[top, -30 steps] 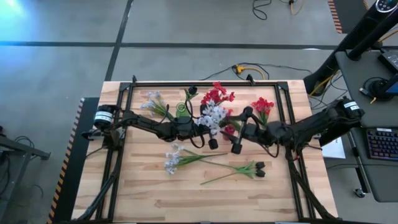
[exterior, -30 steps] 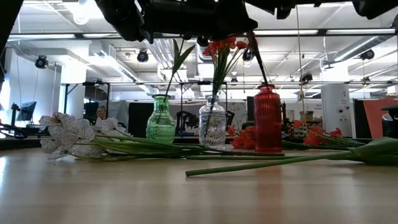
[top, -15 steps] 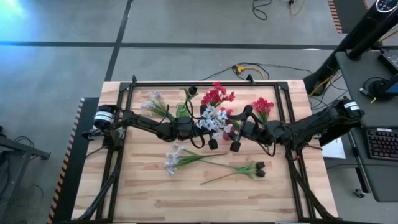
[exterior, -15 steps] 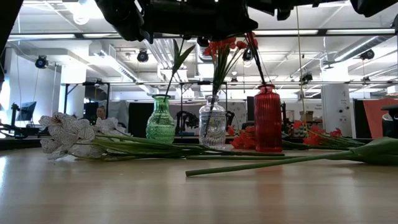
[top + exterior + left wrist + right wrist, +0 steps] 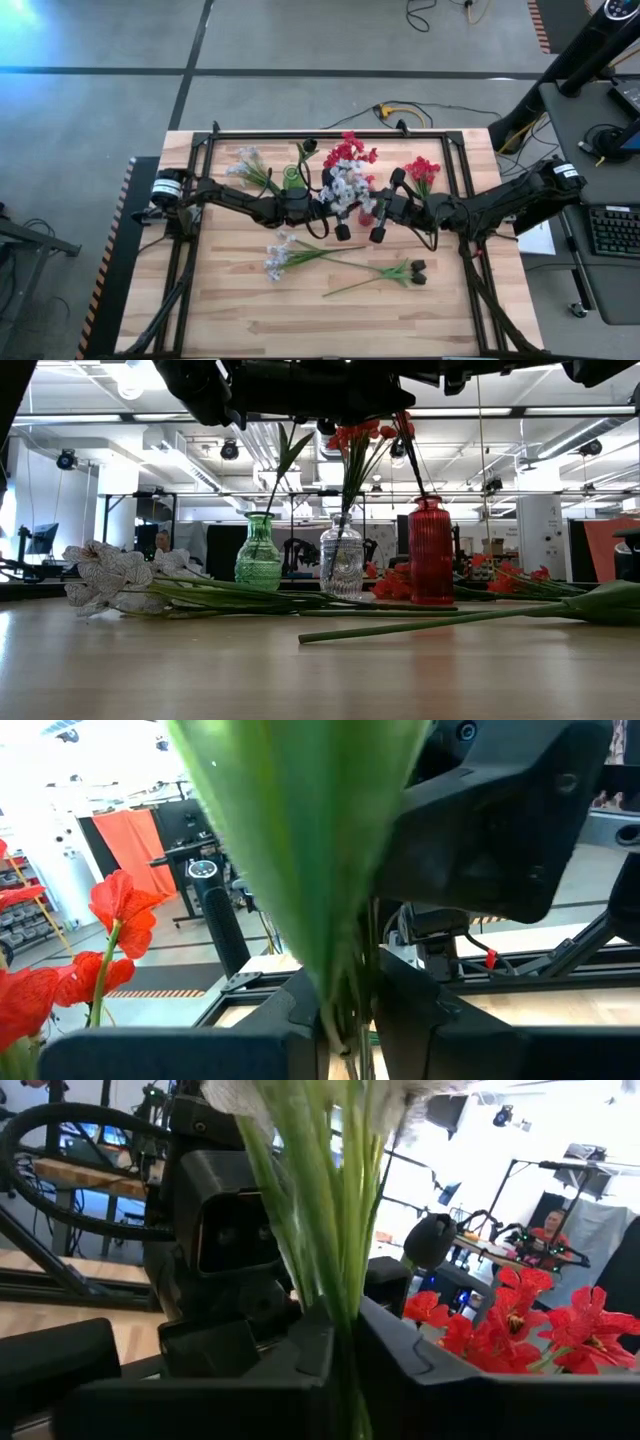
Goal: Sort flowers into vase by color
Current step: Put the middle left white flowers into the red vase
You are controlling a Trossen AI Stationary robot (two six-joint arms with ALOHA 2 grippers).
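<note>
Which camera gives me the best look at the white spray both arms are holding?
The high view: the white spray shows whole between the left gripper and the right gripper. The right wrist view shows its stems pinched between shut fingers and only part of its blossoms; the left wrist view a blurred green leaf; the low view hides it.

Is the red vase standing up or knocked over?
Standing up: the red vase sits upright on the table, stems rising from its top.

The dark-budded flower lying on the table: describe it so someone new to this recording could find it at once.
Start at the wooden table in the high view and look at the open area nearer its front edge, below both arms. The dark-budded flower lies flat there, buds toward the right. Its neighbour, the pale blue-white spray, has light blossoms pointing left; only this one ends in near-black buds.
</note>
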